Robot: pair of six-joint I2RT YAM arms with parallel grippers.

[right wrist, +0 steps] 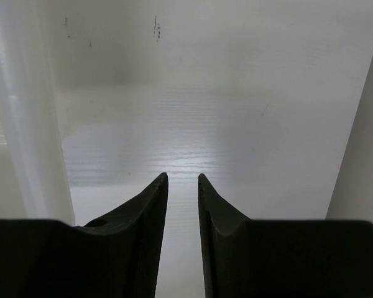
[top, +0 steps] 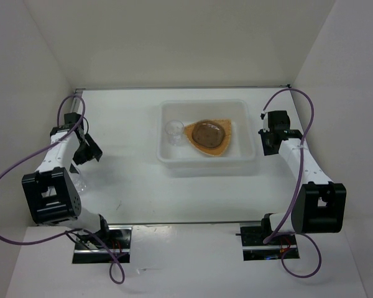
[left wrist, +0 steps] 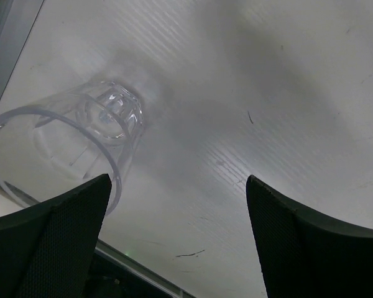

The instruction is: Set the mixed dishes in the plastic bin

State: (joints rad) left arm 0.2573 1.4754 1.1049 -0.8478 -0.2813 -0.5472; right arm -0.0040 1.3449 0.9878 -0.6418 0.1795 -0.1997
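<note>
The plastic bin (top: 252, 162) stands at the table's middle. In it lie the orange ribbed plate (top: 222, 147) with a grey-brown saucer (top: 207, 133) on top, and a clear glass cup (top: 174, 131) to their left. I see only one saucer. A second clear glass cup (top: 80, 182) stands on the table by the left arm. In the left wrist view this cup (left wrist: 81, 139) is just above the left finger. My left gripper (top: 87, 152) (left wrist: 179, 180) is open and empty above the table. My right gripper (top: 267, 141) (right wrist: 183, 177) is partly open and empty, right of the bin.
The bin's wall (right wrist: 25, 124) runs along the left of the right wrist view. White enclosure walls close the table at the left, right and back. A purple cable loops off each arm.
</note>
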